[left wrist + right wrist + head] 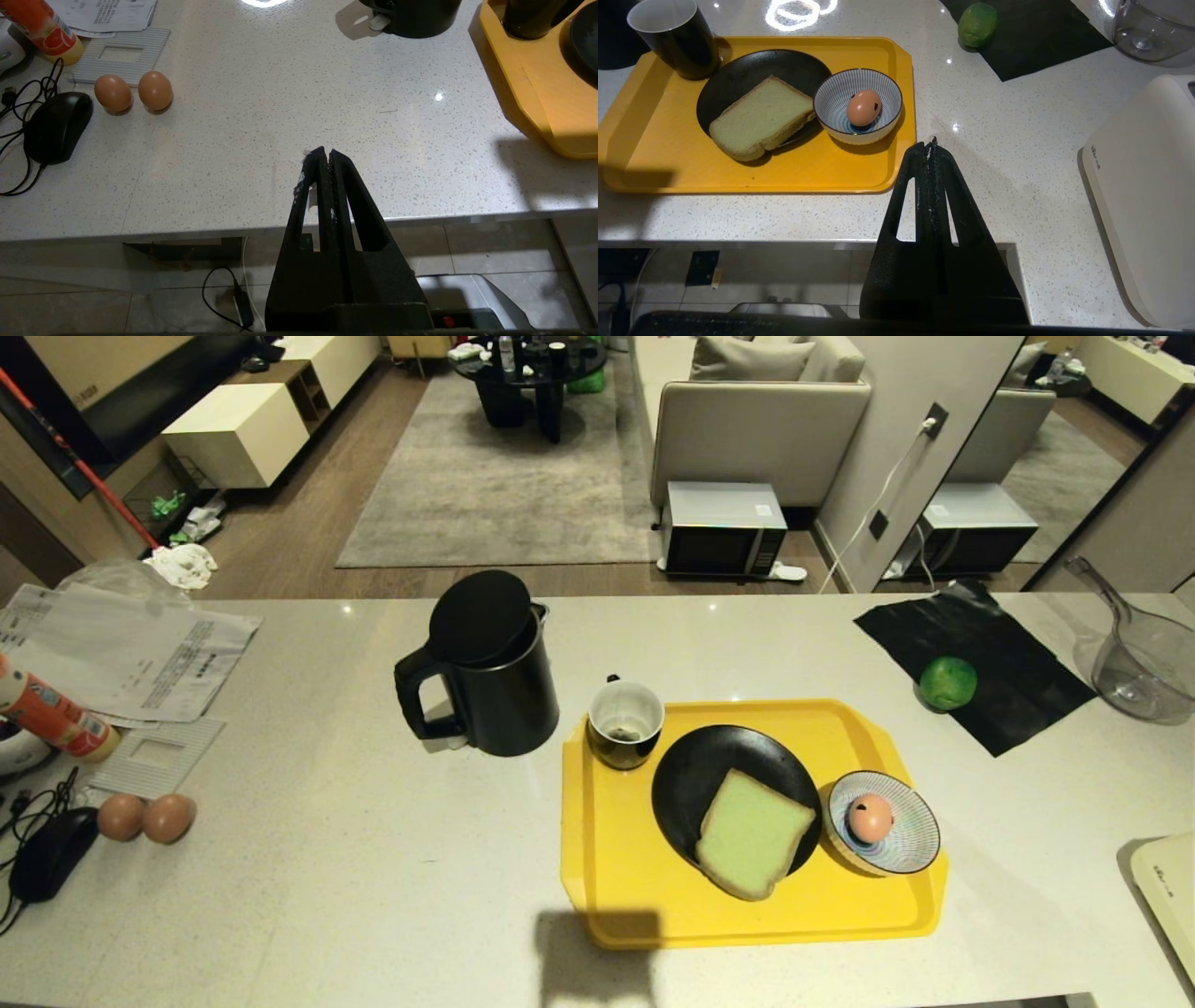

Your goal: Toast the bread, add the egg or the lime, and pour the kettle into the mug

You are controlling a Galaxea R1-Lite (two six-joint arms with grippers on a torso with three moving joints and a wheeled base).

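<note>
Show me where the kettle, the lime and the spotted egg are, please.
kettle (509, 695): head view, on its black side wall.
lime (948, 683): head view, middle of its green skin.
egg (863, 108): right wrist view, middle of its shell.

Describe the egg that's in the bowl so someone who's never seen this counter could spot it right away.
Find the yellow tray on the pale counter; at its right end sits a blue-and-white striped bowl beside the black plate. The egg lies inside it, pinkish-brown with a dark spot, unlike the two plain brown eggs far left.
</note>
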